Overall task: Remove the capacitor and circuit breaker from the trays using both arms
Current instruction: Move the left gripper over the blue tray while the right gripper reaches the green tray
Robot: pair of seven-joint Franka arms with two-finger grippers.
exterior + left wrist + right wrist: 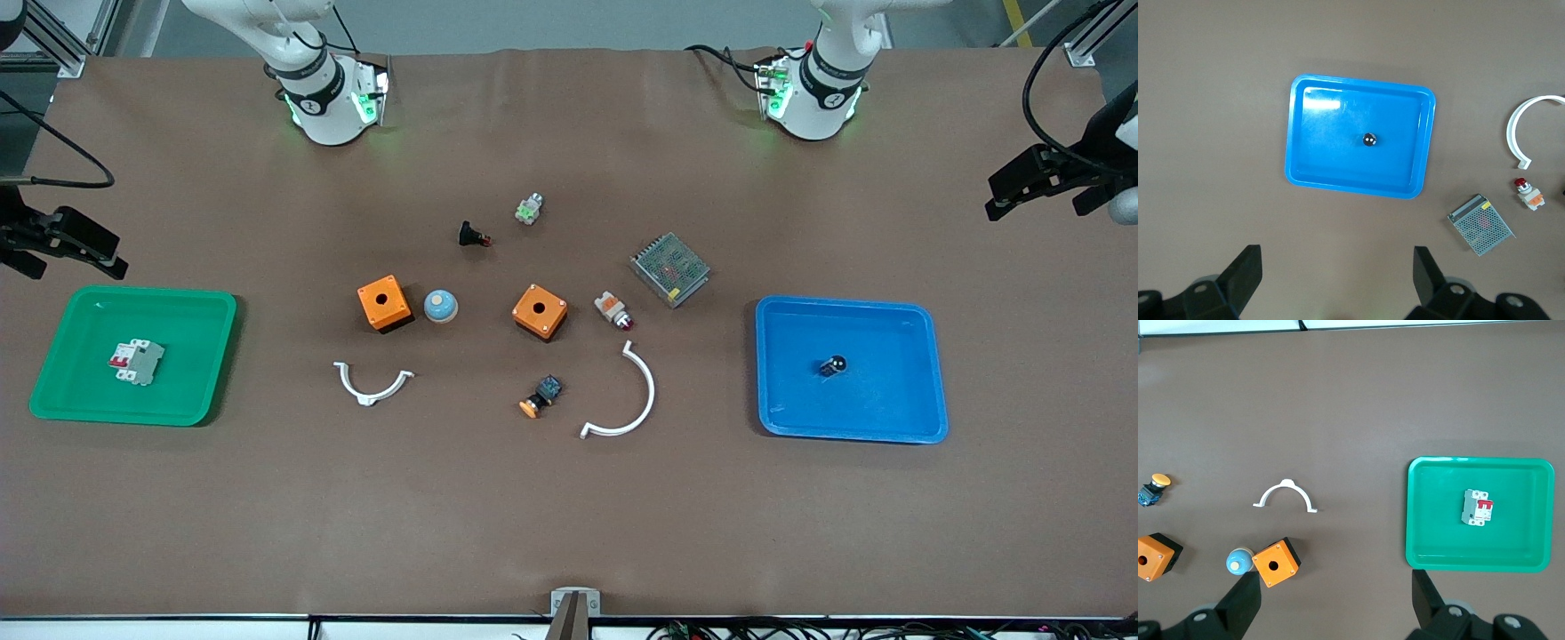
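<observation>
Evidently nothing is lifted yet — both parts sit in their trays. The circuit breaker (136, 362) lies near the middle of the green tray (62, 356) at the right arm's end of the table; the capacitor (832, 364) rests mid-floor in the blue tray (898, 418) at the left arm's end. The right gripper (1331, 607) hangs high near its tray, fingers wide apart and empty; the left gripper (1335, 283) likewise, near the blue tray. Next, I judge, each arm must descend and center over its part — the tiny capacitor demanding careful aim.
</observation>
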